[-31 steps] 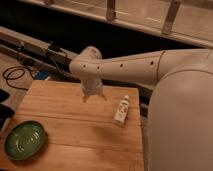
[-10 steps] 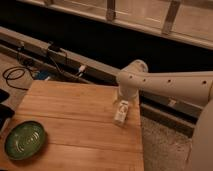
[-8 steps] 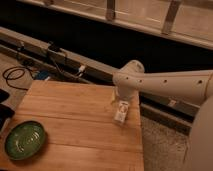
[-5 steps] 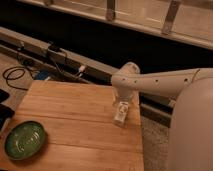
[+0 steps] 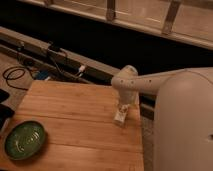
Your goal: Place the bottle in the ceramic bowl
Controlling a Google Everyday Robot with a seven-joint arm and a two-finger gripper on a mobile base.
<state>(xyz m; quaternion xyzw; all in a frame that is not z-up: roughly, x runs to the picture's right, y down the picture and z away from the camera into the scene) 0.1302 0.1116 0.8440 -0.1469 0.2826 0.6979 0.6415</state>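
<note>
**Risk of a knocked or dropped bottle near the table's right edge**

Gripper point(image 5: 123, 106) right over the bottle point(image 5: 120, 118), touching or all but touching its upper end. Clamped or released: cannot tell from this view. Bottle upright or slightly tilted near the right edge of the wooden table point(image 5: 75, 112), just beside the drop. Ceramic bowl point(image 5: 24, 141) well apart, at the front left corner, with nothing in it.

Most likely trouble, judged from this layout:

- Off-centre contact on so slim a body: enough to tip it sideways and, so close to the edge, to send it rolling off.
- Shallow hold near the cap only: likely to slip loose during the lift or partway through the long carry across the boards.
- Fast swing of the arm point(image 5: 155, 81) toward the left: liable to shake a weak hold free short of the bowl.
- Release too high, or over the rim instead of the middle: apt to bounce off the glossy glaze, or to nudge the bowl toward the near edge.

Safest course, probably: a firm mid-body hold, a slow traverse, a low release over the bowl's centre.
</note>
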